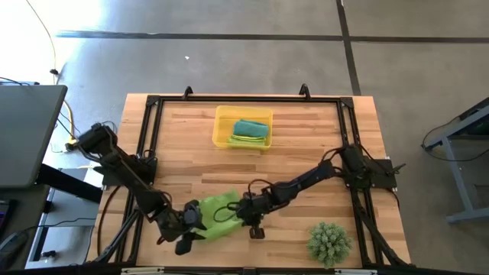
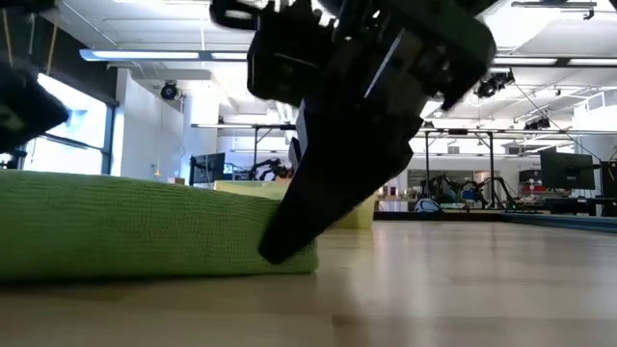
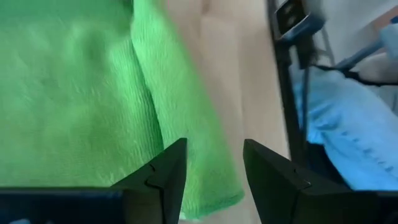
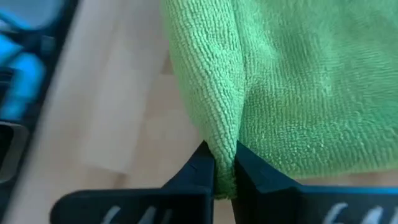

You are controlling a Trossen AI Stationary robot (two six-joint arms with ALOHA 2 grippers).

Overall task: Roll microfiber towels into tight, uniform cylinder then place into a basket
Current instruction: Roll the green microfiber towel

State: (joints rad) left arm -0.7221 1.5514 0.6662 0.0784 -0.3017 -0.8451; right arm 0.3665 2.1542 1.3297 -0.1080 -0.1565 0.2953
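Lime towel [image 1: 216, 208] lies flat near the desk's [image 1: 306, 153] front edge, between the two grippers. Right gripper [image 4: 224, 168] pinches a raised fold at the towel's right edge, jaws pressed together on the cloth. Left gripper [image 3: 214, 180], jaws spread, sits at the towel's left edge. Basket [image 1: 221, 126], near the far edge, holds a teal towel [image 1: 250, 127] and another lime one. Plant [image 1: 330, 242] stands front right.

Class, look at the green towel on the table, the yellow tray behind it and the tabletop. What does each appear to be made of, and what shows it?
Green towel: soft microfiber-like cloth, matte, with fine looped texture and soft folds.
Yellow tray: probably plastic, translucent and smooth, with rounded corners.
Tabletop: wood, pale planks with visible grain, likely sealed given its slight sheen.
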